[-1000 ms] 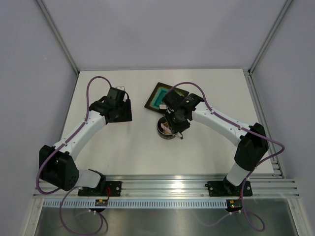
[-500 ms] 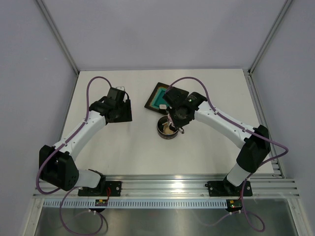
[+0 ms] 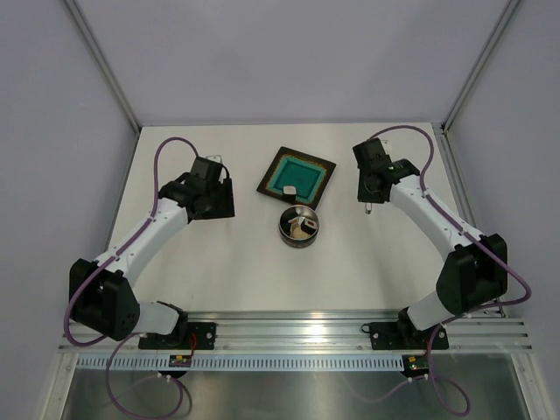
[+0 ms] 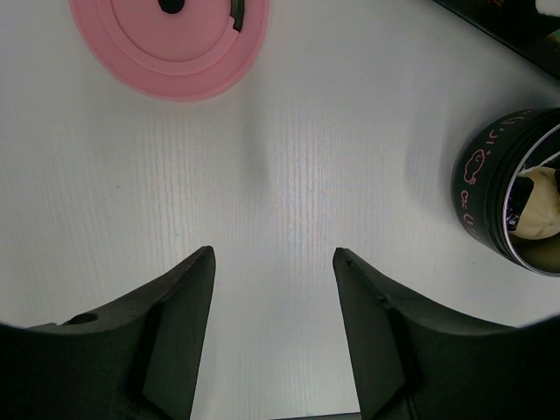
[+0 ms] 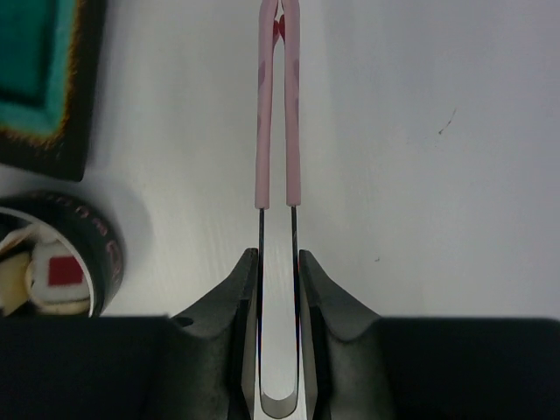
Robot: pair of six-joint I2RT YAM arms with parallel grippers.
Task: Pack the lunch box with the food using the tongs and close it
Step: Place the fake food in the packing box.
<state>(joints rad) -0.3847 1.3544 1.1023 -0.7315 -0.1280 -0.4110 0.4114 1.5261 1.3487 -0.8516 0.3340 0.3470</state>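
Top external view: the steel lunch box (image 3: pixel 298 226) stands uncovered near the middle of the white table (image 3: pixel 219 254), with pale food (image 3: pixel 301 228) inside it. The square dark tray (image 3: pixel 296 176) with a teal centre lies just beyond it at 12 o'clock, apart from it. The right gripper (image 3: pixel 371 191) hangs over the table at about 2 o'clock from the lunch box, well apart from it, and the left gripper (image 3: pixel 211 189) hangs at about 10 o'clock. Right wrist view: the right gripper (image 5: pixel 278 262) is clamped on the tongs (image 5: pixel 277 114) near their joined steel end. The two pink-sleeved arms are squeezed narrow and nearly parallel, pointing to 12 o'clock over bare table. Their tips reach the frame edge, and I cannot tell whether anything sits between them. The lunch box (image 5: pixel 92 254) shows at 8 o'clock, holding a white cube with a red patch and a beige piece. The tray corner (image 5: pixel 39 79) is at 10 o'clock. Left wrist view: the left gripper (image 4: pixel 273 262) stands wide with nothing between its fingers. The pink lid (image 4: pixel 171 39) lies flat on the table at 11 o'clock, and the lunch box (image 4: pixel 490 197) is at 3 o'clock.
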